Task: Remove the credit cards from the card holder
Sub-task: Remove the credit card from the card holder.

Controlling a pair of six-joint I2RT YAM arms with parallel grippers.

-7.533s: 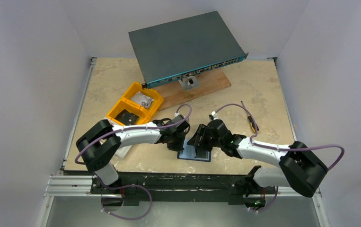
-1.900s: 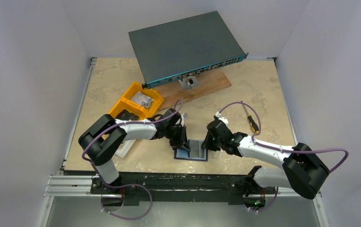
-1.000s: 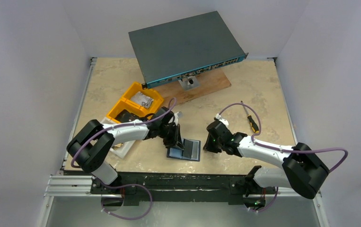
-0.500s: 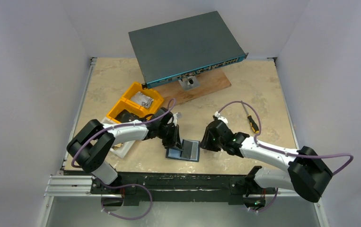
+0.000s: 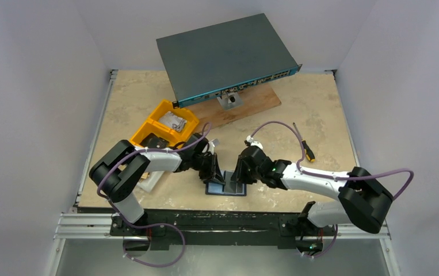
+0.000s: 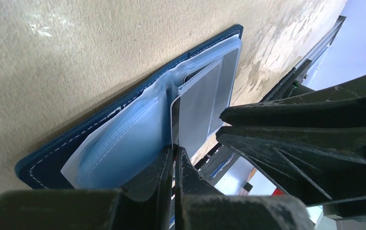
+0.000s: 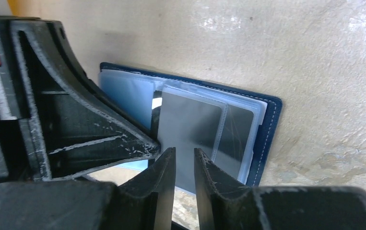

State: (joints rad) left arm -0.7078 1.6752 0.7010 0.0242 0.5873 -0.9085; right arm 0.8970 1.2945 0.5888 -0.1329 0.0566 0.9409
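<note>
Extraction step: our left tool (image 6: 173,155) pinches a clear plastic sleeve (image 6: 197,115) of the dark navy folding card holder (image 5: 226,188), open on the bench (image 5: 297,109). Next, our narrowly parted right tool (image 7: 184,155) should grip the grey card (image 7: 190,124).

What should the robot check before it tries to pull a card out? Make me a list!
1. The card holder lies open on the table: ok.
2. The left tool is shut on the upright sleeve leaf: ok.
3. The right tool grips the grey card: not ok, its jaws are apart and empty.
4. The grey card sticks out of its sleeve: cannot tell.
5. The two tools are apart from each other: cannot tell, very close.
</note>
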